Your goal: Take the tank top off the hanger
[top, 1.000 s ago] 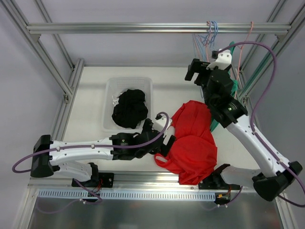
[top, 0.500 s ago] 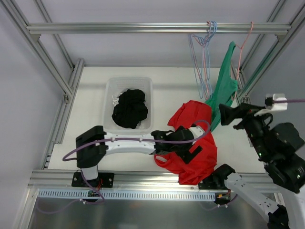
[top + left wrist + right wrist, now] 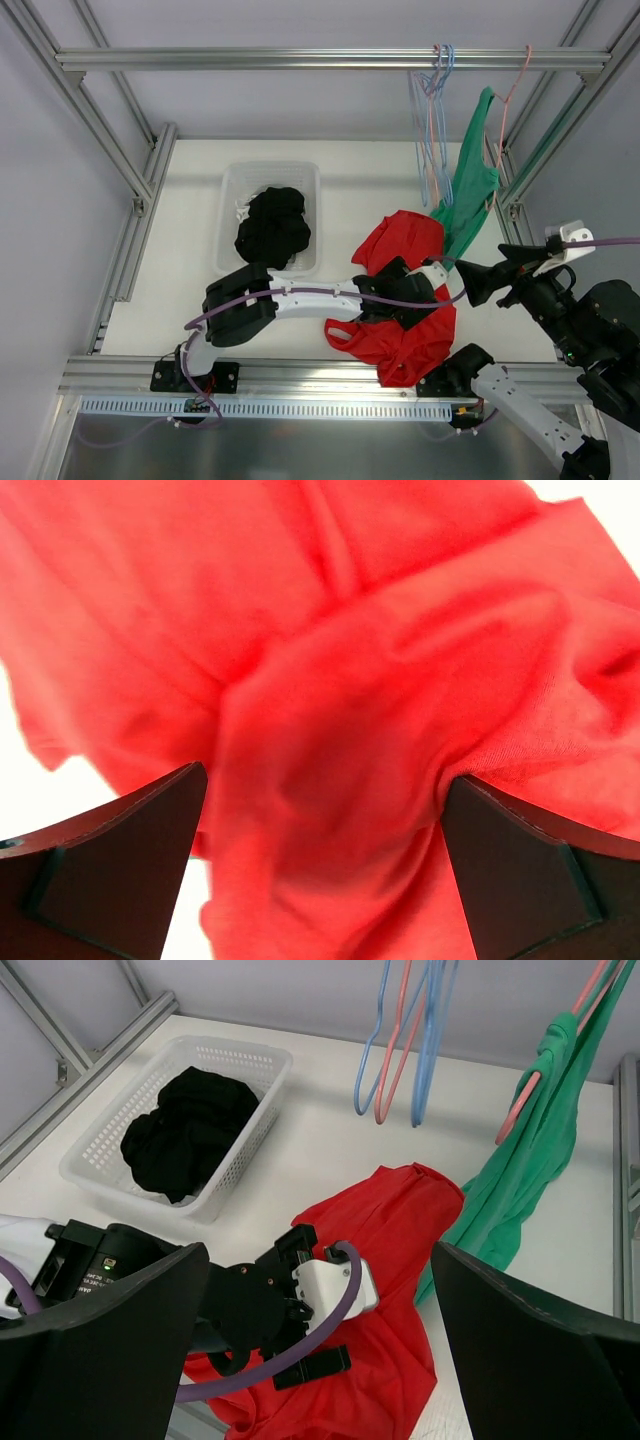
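A green tank top (image 3: 470,190) hangs on a pink hanger (image 3: 505,110) from the top rail at the back right; the right wrist view shows the tank top (image 3: 530,1160) and its hanger (image 3: 520,1110) too. A red garment (image 3: 400,245) lies crumpled on the table below it. My left gripper (image 3: 408,312) is open just above the red garment (image 3: 330,730), its fingers (image 3: 120,870) straddling a fold without pinching it. My right gripper (image 3: 490,280) is open and empty, held high at the near right, well short of the tank top.
A white basket (image 3: 232,190) with black clothes (image 3: 272,228) stands at the table's middle left. Empty blue and pink hangers (image 3: 432,120) hang from the rail left of the green tank top. Aluminium frame posts (image 3: 150,170) border the table.
My right arm has pulled back from the rail and the hangers to the near right. My left arm has swung right, onto the red garment. Both grippers stayed open.
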`<state>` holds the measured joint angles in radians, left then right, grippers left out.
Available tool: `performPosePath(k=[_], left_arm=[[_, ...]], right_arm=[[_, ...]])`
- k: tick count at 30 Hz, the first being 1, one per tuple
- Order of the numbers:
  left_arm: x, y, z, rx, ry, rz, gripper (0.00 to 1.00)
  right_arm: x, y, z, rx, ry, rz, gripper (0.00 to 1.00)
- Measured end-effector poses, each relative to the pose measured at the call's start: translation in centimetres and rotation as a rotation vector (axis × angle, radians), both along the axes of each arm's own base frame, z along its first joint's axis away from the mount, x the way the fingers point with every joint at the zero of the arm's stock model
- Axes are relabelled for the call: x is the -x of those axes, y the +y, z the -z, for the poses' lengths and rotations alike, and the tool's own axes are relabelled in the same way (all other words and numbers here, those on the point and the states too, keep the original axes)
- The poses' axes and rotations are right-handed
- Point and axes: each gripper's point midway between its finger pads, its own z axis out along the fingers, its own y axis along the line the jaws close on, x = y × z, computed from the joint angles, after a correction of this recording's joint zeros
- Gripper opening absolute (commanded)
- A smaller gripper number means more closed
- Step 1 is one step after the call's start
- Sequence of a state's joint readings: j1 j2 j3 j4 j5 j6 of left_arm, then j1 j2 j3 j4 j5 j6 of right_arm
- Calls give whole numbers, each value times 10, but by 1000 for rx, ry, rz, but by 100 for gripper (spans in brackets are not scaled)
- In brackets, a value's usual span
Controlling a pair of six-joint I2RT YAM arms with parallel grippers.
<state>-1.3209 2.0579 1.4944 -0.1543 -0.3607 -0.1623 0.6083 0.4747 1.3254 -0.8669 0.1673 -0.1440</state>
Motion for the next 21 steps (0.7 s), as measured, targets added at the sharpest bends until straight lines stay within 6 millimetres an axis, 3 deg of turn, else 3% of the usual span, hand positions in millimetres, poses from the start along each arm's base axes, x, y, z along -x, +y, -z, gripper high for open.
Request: performPosePath(k=[5, 11, 14, 15, 17, 18, 19, 21], left_arm=[[-19, 8, -2, -47, -101, -41, 99], [-38, 0, 27, -96, -103, -40, 99], [-38, -9, 28, -62, -63, -14, 95], [-36, -9, 30, -53, -42, -8, 88], [-31, -13, 35, -15, 24, 11, 55], [-28, -13, 37, -3, 45, 17, 35], [-23, -14, 39, 18, 79, 25, 4], [-13, -12, 41, 43, 119, 40, 0]], right_arm=[[2, -2, 3, 16, -3, -3, 100], [2, 0, 8, 31, 7, -19, 99], [4, 2, 8, 30, 7, -31, 99], [5, 3, 8, 28, 6, -35, 100], [7, 3, 7, 23, 0, -45, 99], [9, 3, 6, 18, -6, -50, 100], [11, 2, 5, 12, -12, -55, 100], [16, 0, 2, -1, -29, -62, 100]])
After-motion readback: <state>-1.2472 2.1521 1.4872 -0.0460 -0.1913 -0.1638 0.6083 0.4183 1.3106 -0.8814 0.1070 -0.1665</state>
